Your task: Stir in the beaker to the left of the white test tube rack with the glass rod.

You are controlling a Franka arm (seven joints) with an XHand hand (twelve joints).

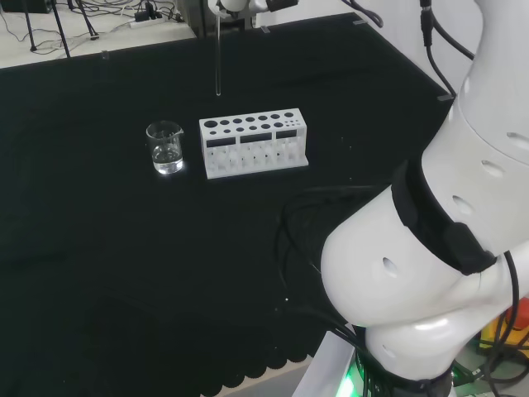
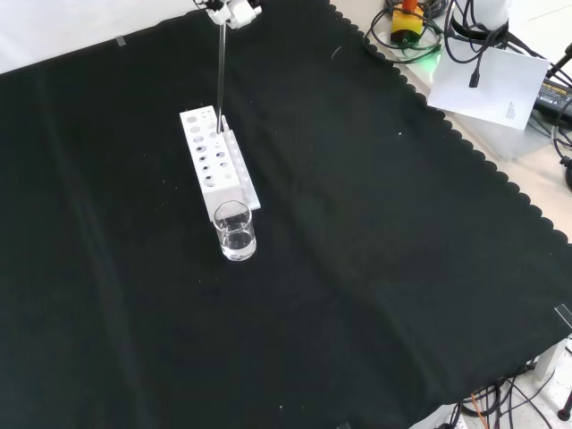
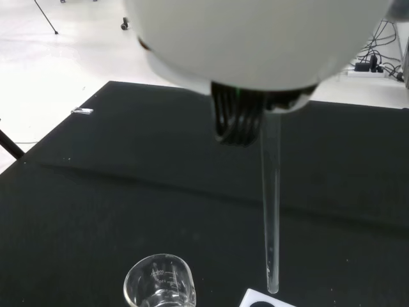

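Front view: nearest, the beaker (image 2: 235, 231) holding a little clear liquid stands well below the hand (image 2: 231, 11), just before the white test tube rack (image 2: 217, 161), above which the hand pinches the upright glass rod (image 2: 220, 76).

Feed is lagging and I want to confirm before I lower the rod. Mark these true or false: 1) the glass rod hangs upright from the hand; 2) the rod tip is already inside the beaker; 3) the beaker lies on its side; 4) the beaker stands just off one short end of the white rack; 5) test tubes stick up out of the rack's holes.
1) True: the glass rod hangs straight down from the hand.
2) False: its tip is in the air, clear of the beaker.
3) False: the beaker stands upright on the black cloth.
4) True: it stands just off one short end of the white rack.
5) False: nothing sticks up out of the holes.
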